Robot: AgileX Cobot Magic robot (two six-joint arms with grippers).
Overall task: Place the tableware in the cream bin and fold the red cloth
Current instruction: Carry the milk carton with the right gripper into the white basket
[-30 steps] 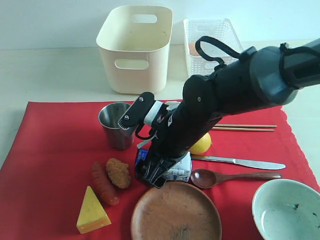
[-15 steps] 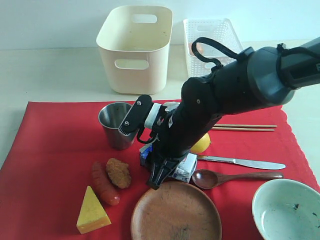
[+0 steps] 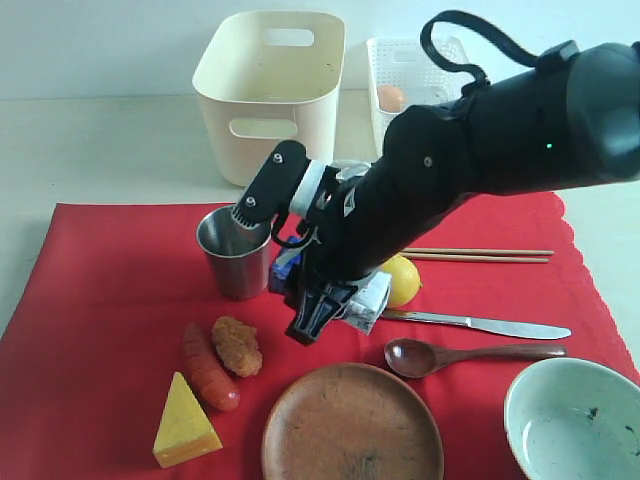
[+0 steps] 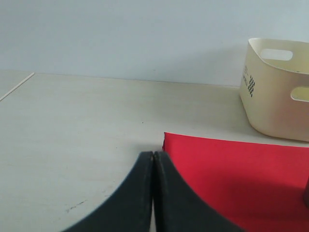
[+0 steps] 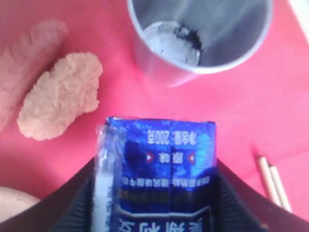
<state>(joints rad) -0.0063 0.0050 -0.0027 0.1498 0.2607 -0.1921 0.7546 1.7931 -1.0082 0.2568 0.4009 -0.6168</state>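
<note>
1. The right gripper (image 5: 157, 193) is clamped on a small blue-white milk carton (image 5: 161, 145), with one black finger on each side of it. I cannot tell if the carton touches the large bright red cloth (image 3: 100, 300).
2. The left gripper (image 4: 153, 155) has its fingers pressed together and holds nothing. It is near one corner of the cloth.
3. The tall cream plastic bin (image 3: 268, 95) stands at 12 o'clock of the cloth, on the pale table (image 3: 100, 150).
4. The cloth lies flat and unfolded.
5. The steel cup (image 3: 233, 252) stands upright at 10 o'clock of the carton.
6. On the cloth, the pair of wooden chopsticks (image 3: 490, 254), the metal table knife (image 3: 480, 324) and the dark wooden spoon (image 3: 460, 354) lie at 3 o'clock. The round brown wooden plate (image 3: 352, 425) is at 6 o'clock and the pale green-white bowl (image 3: 570, 420) at 5 o'clock.
</note>
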